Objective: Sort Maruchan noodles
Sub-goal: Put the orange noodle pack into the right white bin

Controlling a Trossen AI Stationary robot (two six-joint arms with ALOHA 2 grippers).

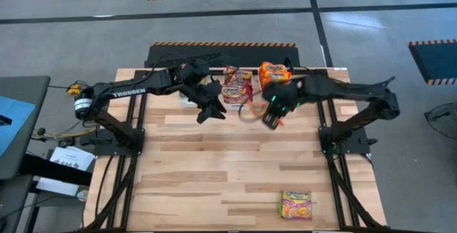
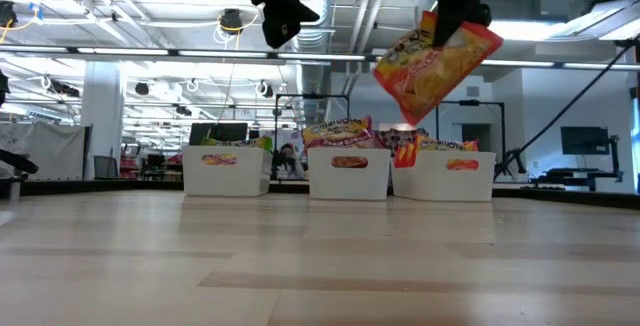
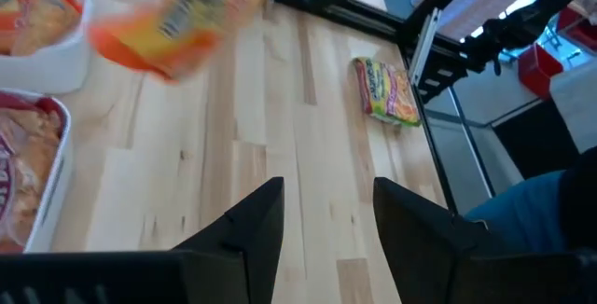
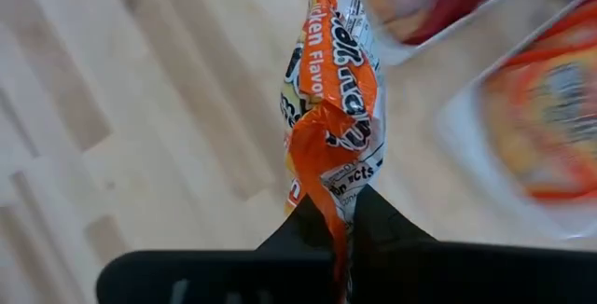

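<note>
An orange Maruchan noodle packet [image 2: 435,66] hangs high over the table with my right gripper [image 4: 338,206] shut on it, just on the near side of three white bins [image 2: 348,174] along the far edge. Each bin holds packets. My left gripper [image 3: 326,220] hovers open and empty beside it, high over the table in front of the left bin [image 1: 191,93]. Another packet, green-trimmed [image 1: 296,204], lies flat near the table's near right corner. My right gripper pinches the packet's crimped orange end [image 4: 322,169] between its two fingers, coming from above and pointing steeply down. The packet hangs below the fingers, tilted, its printed face [image 2: 430,71] toward the near side, lifted well clear of the table and bins.
The middle bin [image 1: 235,86] and right bin [image 1: 275,72] are piled with packets above their rims. Both arms crowd the far middle of the table. Bare wood [image 1: 214,176] spreads across the near half, apart from the green-trimmed packet [image 3: 387,89].
</note>
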